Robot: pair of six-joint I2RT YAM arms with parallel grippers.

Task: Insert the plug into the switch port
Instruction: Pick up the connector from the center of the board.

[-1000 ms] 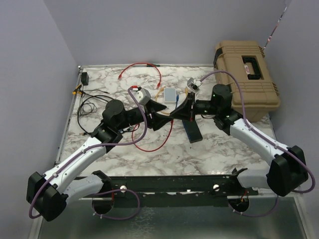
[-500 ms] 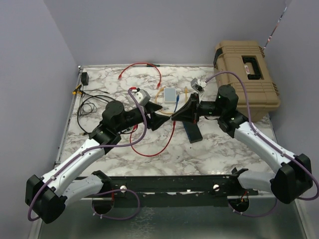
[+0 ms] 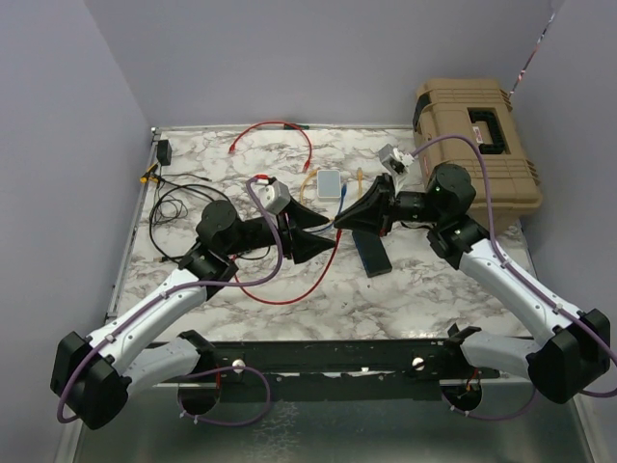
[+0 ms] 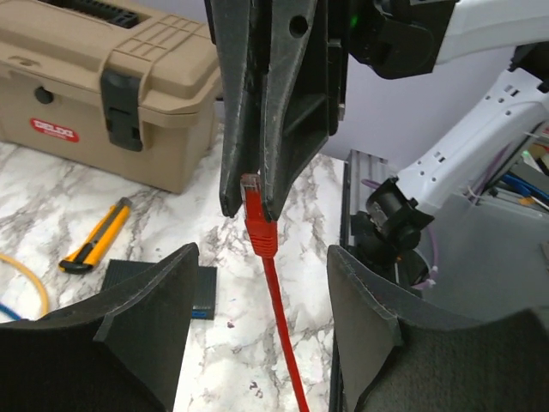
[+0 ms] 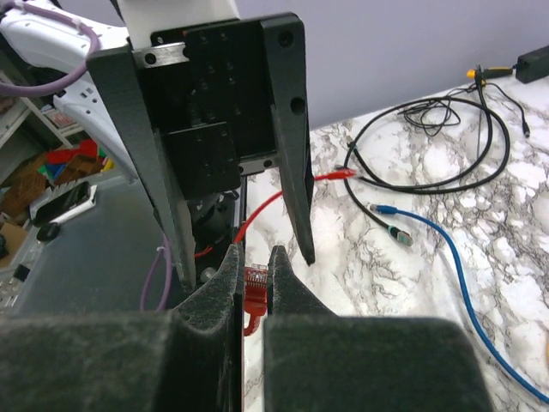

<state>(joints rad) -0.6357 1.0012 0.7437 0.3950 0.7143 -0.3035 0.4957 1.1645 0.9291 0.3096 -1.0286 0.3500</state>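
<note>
Plug [image 4: 256, 219] on the red cable [image 4: 279, 335] is pinched at the fingertips of the right gripper [image 5: 253, 257], above the marble table [image 3: 434, 289]. Its long axis runs across those fingers: the clear tip points up and the cable trails out and down. The left gripper [image 3: 326, 236] faces it nose to nose, its two fingers spread wide on either side of the cable, grasping nothing.

One switch [image 3: 371, 253] lies flat just below the meeting point, its long axis running from the far side toward the arms; I cannot make out its sockets. Around it I count one tan case [image 3: 477, 140], one small white box [image 3: 330, 183], one yellow knife [image 4: 94, 245] and one coiled black cable [image 3: 174, 204].
</note>
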